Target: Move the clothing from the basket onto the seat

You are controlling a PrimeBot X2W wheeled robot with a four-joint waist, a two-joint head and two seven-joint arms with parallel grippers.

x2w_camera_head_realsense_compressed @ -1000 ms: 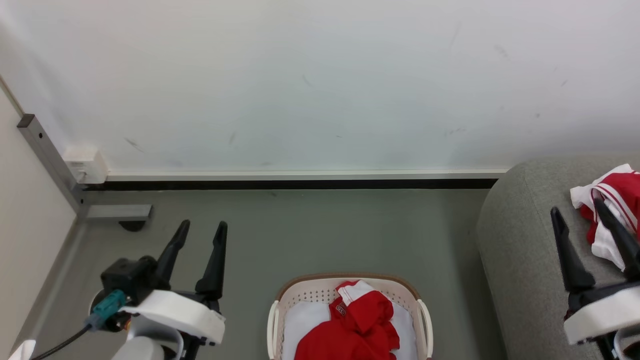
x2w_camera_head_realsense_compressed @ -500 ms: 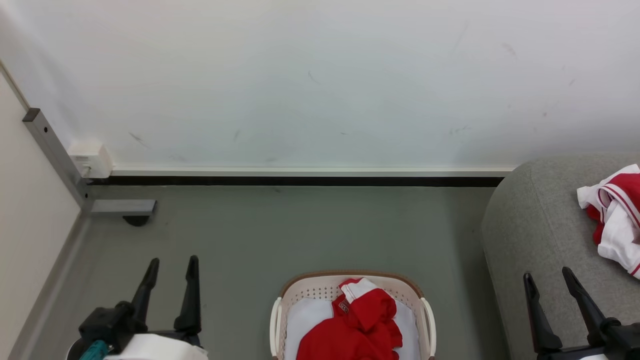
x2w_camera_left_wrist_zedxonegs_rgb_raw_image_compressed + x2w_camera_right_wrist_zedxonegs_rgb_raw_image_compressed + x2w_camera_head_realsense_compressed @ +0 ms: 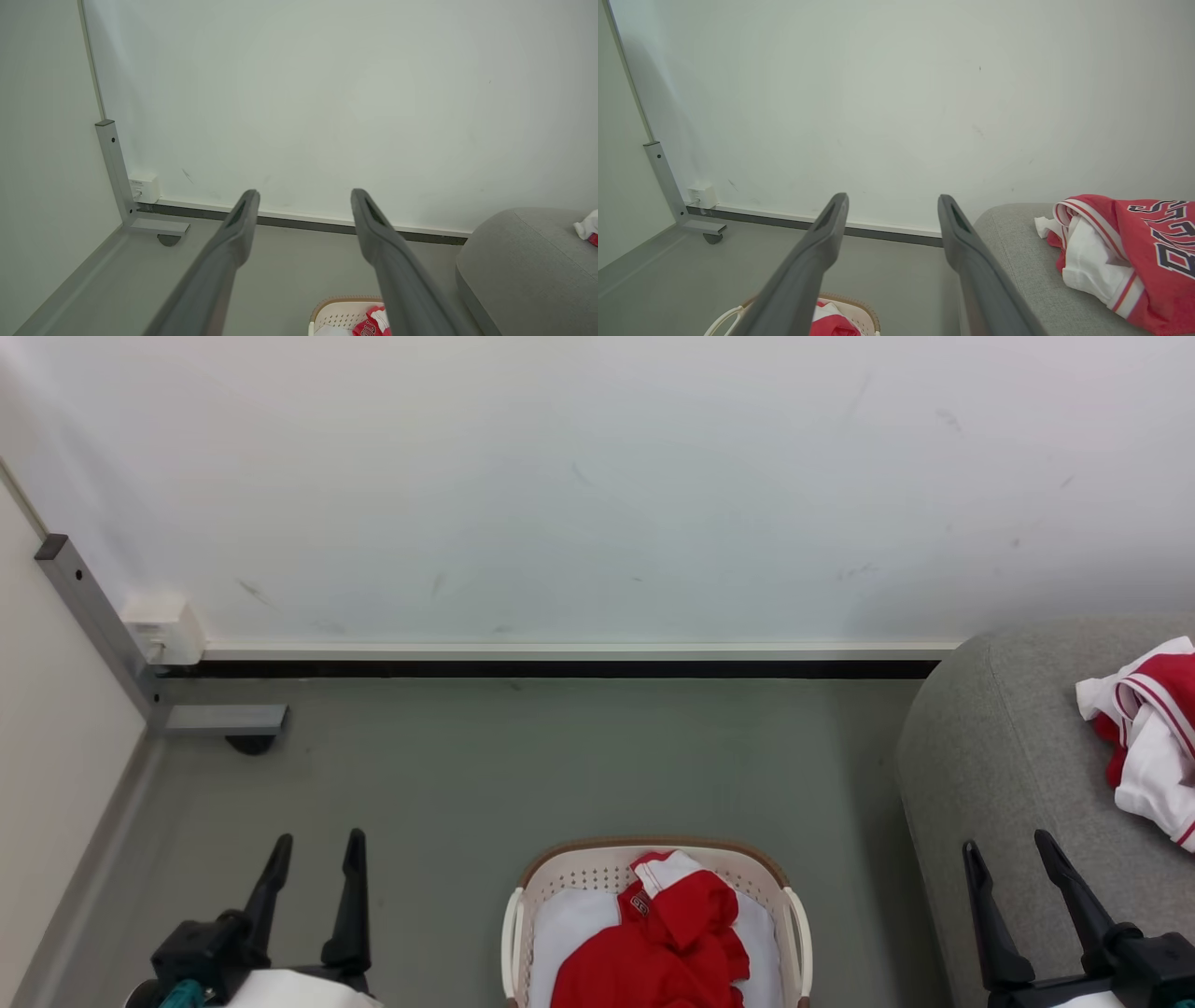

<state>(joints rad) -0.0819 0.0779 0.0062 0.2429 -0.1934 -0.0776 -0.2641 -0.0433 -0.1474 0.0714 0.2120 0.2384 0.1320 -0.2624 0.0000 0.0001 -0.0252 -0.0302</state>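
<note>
Clothing, red with white trim: we count two items. The first lies crumpled in the basket on a white liner, with a white-edged fold rising toward the far rim. The second garment lies bunched on the seat, near its rounded end and well apart from the basket; in the right wrist view we read part of dark lettering across its red cloth. Basket: cream, perforated, brown rim, side handles, upright on the grey floor, left of the seat and not touching it. Seat: light grey fabric, at our right. Left gripper: low at our left, above bare floor, well apart from the basket; its fingers spread wide, nothing between them. Right gripper: low at our right, in front of the seat's side, short of the second garment; its fingers likewise spread wide, holding nothing. Backdrop: white wall with a dark skirting strip, a grey metal post and a small white box at the left corner.
</note>
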